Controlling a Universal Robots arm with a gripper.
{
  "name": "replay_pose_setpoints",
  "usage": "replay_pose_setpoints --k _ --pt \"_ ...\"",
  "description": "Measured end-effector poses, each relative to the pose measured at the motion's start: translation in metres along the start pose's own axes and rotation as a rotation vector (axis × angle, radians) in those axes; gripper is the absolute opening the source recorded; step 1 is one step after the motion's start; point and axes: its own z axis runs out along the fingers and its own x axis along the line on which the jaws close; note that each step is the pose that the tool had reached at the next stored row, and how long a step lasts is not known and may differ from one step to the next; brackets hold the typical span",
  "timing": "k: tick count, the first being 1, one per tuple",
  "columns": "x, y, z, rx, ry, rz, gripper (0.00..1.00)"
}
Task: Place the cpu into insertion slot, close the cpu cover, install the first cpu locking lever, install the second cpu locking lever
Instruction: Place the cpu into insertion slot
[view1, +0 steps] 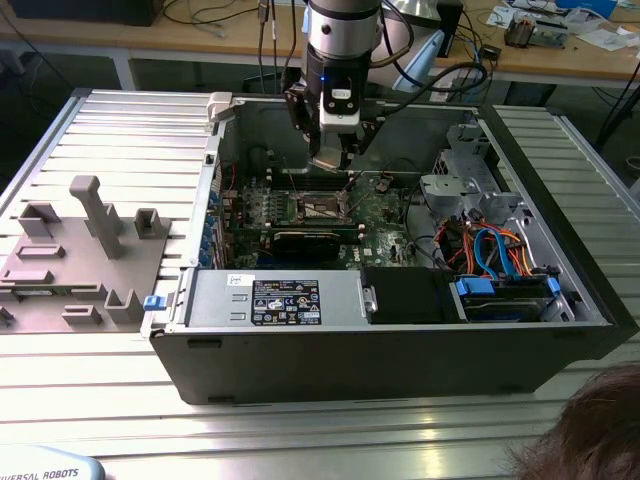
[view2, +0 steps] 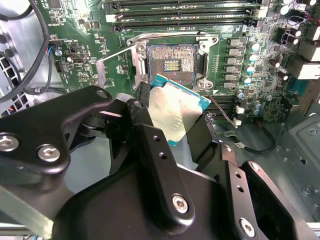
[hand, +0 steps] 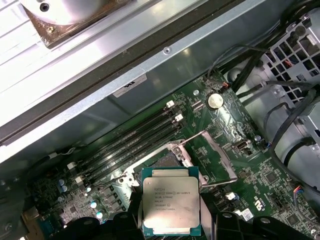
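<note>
My gripper (view1: 330, 160) hangs inside the open computer case, shut on the cpu (view2: 177, 110), a flat square chip with a silver top and green rim. Its black fingers (view2: 145, 120) clamp two opposite edges of the chip. The cpu (hand: 171, 206) hovers tilted just above and slightly off the insertion slot (view2: 172, 62), whose dark gold-tinged contacts lie bare. In the exterior view the slot (view1: 322, 207) sits straight below the gripper. The cpu cover (hand: 214, 152), a thin metal frame, stands swung open beside the socket.
Long memory slots (hand: 135, 137) run beside the socket. A black card (view1: 310, 240), the power supply (view1: 275, 300) and blue and orange cables (view1: 495, 245) crowd the case. A grey fixture tray (view1: 75, 250) lies at the exterior view's left. A person's hair (view1: 590, 430) shows at the lower right.
</note>
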Motion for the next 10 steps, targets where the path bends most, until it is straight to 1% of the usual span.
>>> replay_pose_setpoints --k 10 --pt "0.0 0.0 0.0002 -0.0003 -0.0013 0.014 0.54"
